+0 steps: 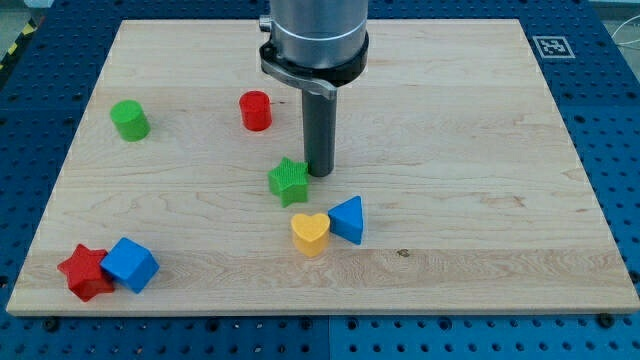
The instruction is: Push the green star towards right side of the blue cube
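1. Tool end: my tip (320, 173), the lower end of a straight dark rod, set down on the pale wooden board (480, 200). No gripper or hand fitted, so no spread, pressed or pinching state to report.
2. Task object: small green star-shaped block (288, 181) lying just beside my tip, on its left and slightly toward the view's bottom. Touching or a hair apart; cannot tell which.
3. Target: blue cube block (130, 263) far from my tip, toward the view's bottom left, with a red star-shaped block (85, 272) pressed against its left face.
4. Progress, as judged: hardly begun. Star well apart from the cube; about a quarter of the board's width left to cover, leftward and downward, ending at the cube's right face.
5. Position assessed as sound: rod on the star's far side from the cube, suited to a push toward the lower left.
6. Bystanders near my tip: yellow heart-shaped block (310, 232) and blue triangular block (348, 219) below it, touching one another; red cylinder (256, 110) up and left. Yellow heart close to the likely path; risk of a clip.
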